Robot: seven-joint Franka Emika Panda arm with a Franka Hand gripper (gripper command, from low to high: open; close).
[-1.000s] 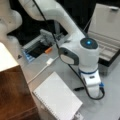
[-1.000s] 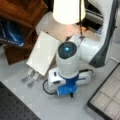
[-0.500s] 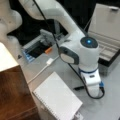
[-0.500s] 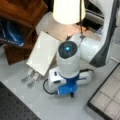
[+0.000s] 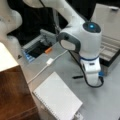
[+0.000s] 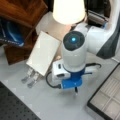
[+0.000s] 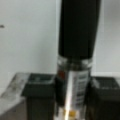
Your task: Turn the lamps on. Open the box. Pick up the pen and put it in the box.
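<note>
The lamp point(image 6: 68, 10) glows bright cream-white at a front view's top. The box point(image 5: 108, 50) stands open at a front view's right, its lid point(image 5: 107, 17) raised and its grey divided tray point(image 6: 108, 96) showing. The pen point(image 7: 75, 50), black with a silver middle, is lifted a little above the grey table. My gripper point(image 7: 73, 100) holds it, with a black finger point(image 7: 40, 92) pressed against each side of the silver section. One black end of the pen point(image 5: 78, 77) sticks out from under the arm's hand point(image 5: 91, 72).
A white spiral notebook point(image 5: 57, 97) lies near the hand. A white cable with an inline switch point(image 5: 50, 61) crosses the table. A wooden stand point(image 5: 15, 92) and a blue-edged dark panel point(image 5: 35, 50) sit at a front view's left.
</note>
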